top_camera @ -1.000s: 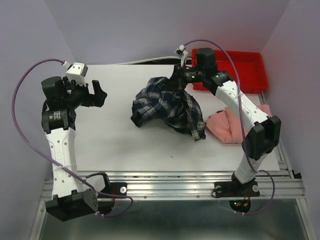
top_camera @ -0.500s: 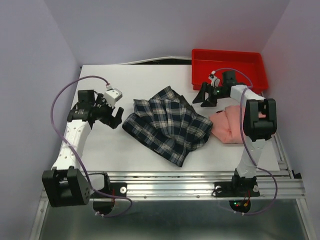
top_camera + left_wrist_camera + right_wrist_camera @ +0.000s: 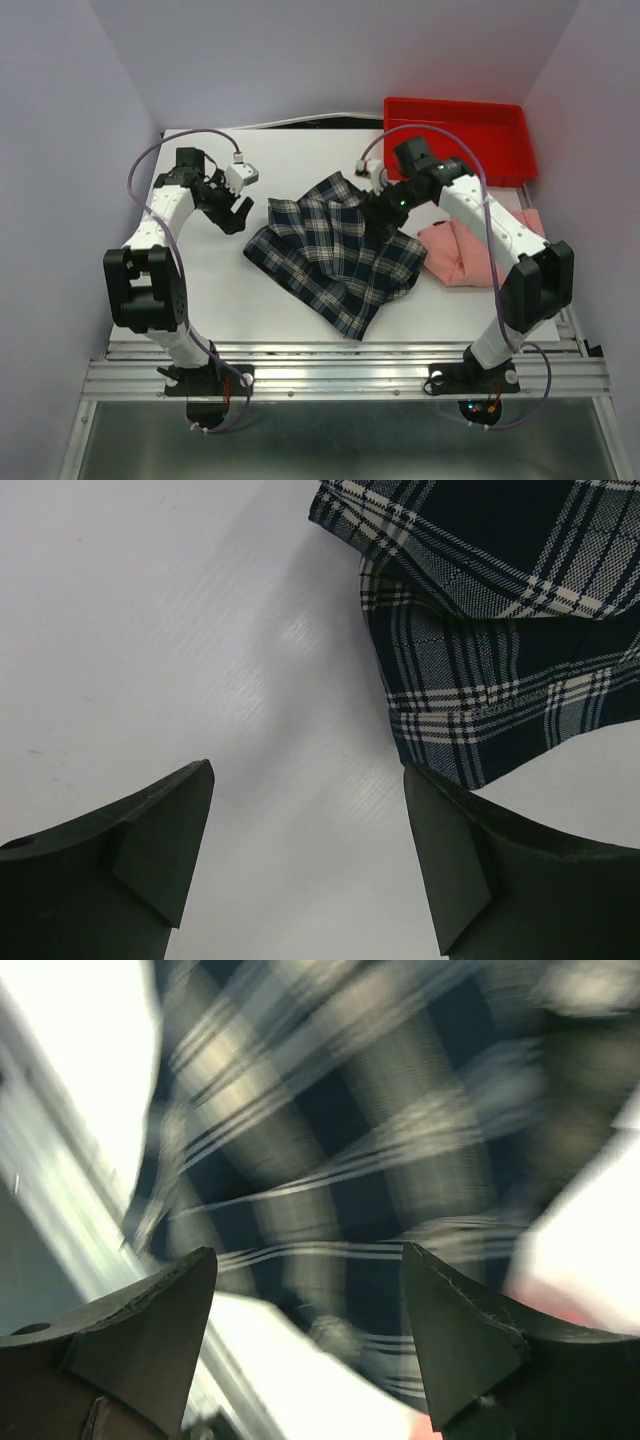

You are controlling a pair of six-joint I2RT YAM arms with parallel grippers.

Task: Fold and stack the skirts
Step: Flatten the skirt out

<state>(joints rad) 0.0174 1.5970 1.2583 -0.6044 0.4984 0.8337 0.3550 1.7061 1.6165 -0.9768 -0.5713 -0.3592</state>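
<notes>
The plaid skirt (image 3: 335, 252) lies spread flat in the middle of the white table, pleats fanning toward the front. The salmon-pink skirt (image 3: 470, 250) lies bunched at its right edge. My left gripper (image 3: 236, 212) is open just left of the plaid skirt's upper left corner (image 3: 470, 630), its jaws over bare table with nothing between them. My right gripper (image 3: 382, 205) hovers open over the plaid skirt's upper right part (image 3: 330, 1140); the right wrist view is blurred, and nothing sits between the jaws.
A red plastic tray (image 3: 520, 150) stands at the back right corner, behind the right arm. The table's left edge (image 3: 140, 250) runs close to the left arm. The metal frame rail (image 3: 340, 365) borders the front.
The plaid skirt was released from the right gripper and dropped flat. Right gripper swung left from beside the tray over the skirt's upper right. Left gripper moved down toward the skirt's left corner.
</notes>
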